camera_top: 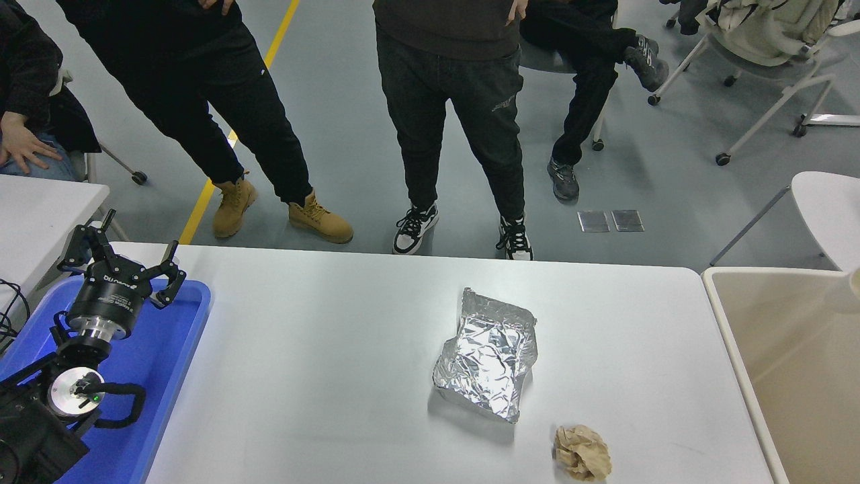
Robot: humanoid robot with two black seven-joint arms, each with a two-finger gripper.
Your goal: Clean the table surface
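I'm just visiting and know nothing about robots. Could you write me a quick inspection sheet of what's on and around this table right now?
Surface: white table, not yet cleared.
Job's things: crumpled foil container mid-table; brown paper ball near the front edge.
Clutter: blue tray at the left end; beige bin off the right end.
Grippers: left end effector open, parked over the tray; right one not in view.
Cables: black cable at the left edge.
Surroundings: people standing beyond the far side; wheeled chairs behind.
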